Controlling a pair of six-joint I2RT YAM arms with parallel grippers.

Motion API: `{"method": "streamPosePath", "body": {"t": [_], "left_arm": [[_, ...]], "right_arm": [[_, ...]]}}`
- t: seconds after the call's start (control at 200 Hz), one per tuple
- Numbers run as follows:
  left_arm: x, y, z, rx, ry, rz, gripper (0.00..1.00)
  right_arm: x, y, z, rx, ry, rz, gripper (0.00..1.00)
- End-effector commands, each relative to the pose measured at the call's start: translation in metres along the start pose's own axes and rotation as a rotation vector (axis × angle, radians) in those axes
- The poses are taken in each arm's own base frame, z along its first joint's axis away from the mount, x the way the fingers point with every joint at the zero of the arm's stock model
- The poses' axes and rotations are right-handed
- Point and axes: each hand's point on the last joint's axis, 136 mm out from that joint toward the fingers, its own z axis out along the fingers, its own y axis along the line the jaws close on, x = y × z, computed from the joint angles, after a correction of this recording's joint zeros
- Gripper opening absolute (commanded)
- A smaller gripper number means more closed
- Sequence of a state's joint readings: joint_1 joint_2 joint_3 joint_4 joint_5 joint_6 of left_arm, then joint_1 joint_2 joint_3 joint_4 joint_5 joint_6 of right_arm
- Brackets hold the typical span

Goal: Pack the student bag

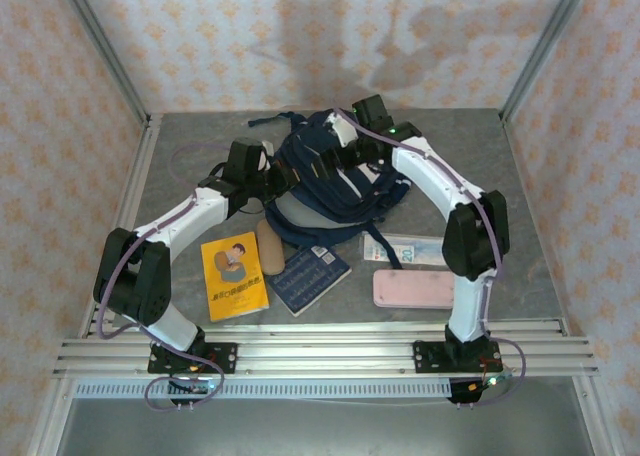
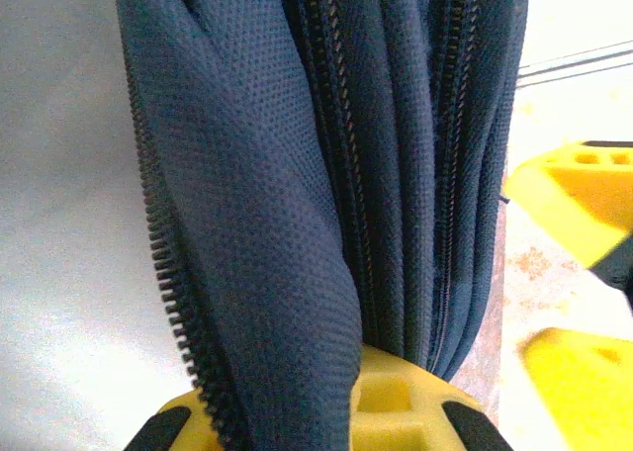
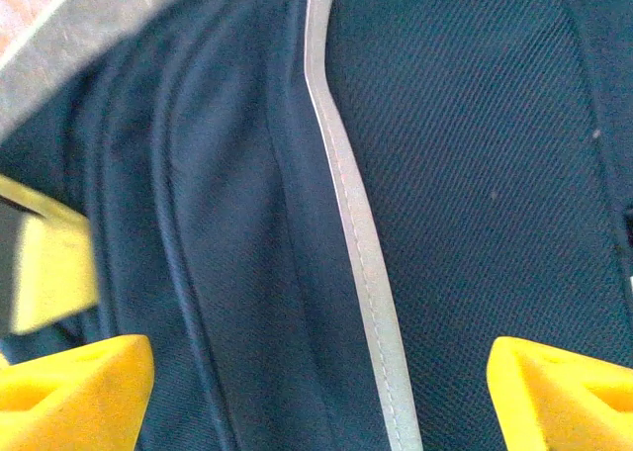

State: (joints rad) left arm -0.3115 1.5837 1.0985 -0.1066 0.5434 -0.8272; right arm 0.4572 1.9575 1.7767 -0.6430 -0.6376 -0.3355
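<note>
The student bag (image 1: 335, 186), navy blue with white trim, lies in the middle of the table. My left gripper (image 1: 280, 176) is at its left edge, shut on the bag's fabric. In the left wrist view a fold of navy cloth (image 2: 277, 224) with zipper teeth (image 2: 163, 273) runs down between the yellow fingers (image 2: 396, 397). My right gripper (image 1: 345, 146) hovers over the bag's far upper part, open. Its yellow fingertips (image 3: 74, 387) stand wide apart over navy fabric and a white trim stripe (image 3: 361, 263), holding nothing.
In front of the bag lie a yellow book (image 1: 233, 276), a navy notebook (image 1: 308, 274), a tan object (image 1: 270, 246), a clear flat packet (image 1: 405, 248) and a pink case (image 1: 413, 288). Metal frame posts and patterned walls enclose the table.
</note>
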Motion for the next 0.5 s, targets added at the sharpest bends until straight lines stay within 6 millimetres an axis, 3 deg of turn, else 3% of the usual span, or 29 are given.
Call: {"method": "streamPosePath", "body": {"t": [0.0, 0.12, 0.22, 0.285, 0.325, 0.395, 0.44, 0.495], "left_arm": [[-0.015, -0.029, -0.016, 0.078, -0.04, 0.068, 0.0], [-0.015, -0.029, -0.014, 0.075, -0.031, 0.073, 0.0], [-0.015, -0.03, -0.012, 0.076, -0.025, 0.074, 0.0], [-0.015, -0.03, -0.011, 0.075, -0.022, 0.077, 0.0], [-0.016, -0.029, -0.011, 0.071, -0.022, 0.082, 0.0], [-0.016, -0.028, -0.012, 0.059, -0.022, 0.094, 0.0], [-0.016, -0.028, -0.013, 0.052, -0.021, 0.099, 0.0], [-0.017, -0.027, -0.013, 0.041, -0.018, 0.105, 0.01]], "right_arm": [[0.017, 0.004, 0.01, -0.051, 0.068, -0.062, 0.87], [0.029, 0.013, 0.019, -0.123, 0.094, -0.034, 0.85], [0.037, 0.004, 0.029, -0.1, 0.113, -0.025, 0.79], [0.039, 0.0, 0.033, -0.085, 0.12, -0.024, 0.59], [0.037, -0.001, 0.033, -0.082, 0.114, -0.022, 0.38], [0.032, 0.002, 0.031, -0.093, 0.095, -0.025, 0.1], [0.026, 0.005, 0.027, -0.102, 0.074, -0.03, 0.0], [0.016, 0.008, 0.018, -0.096, 0.029, -0.037, 0.0]]}}
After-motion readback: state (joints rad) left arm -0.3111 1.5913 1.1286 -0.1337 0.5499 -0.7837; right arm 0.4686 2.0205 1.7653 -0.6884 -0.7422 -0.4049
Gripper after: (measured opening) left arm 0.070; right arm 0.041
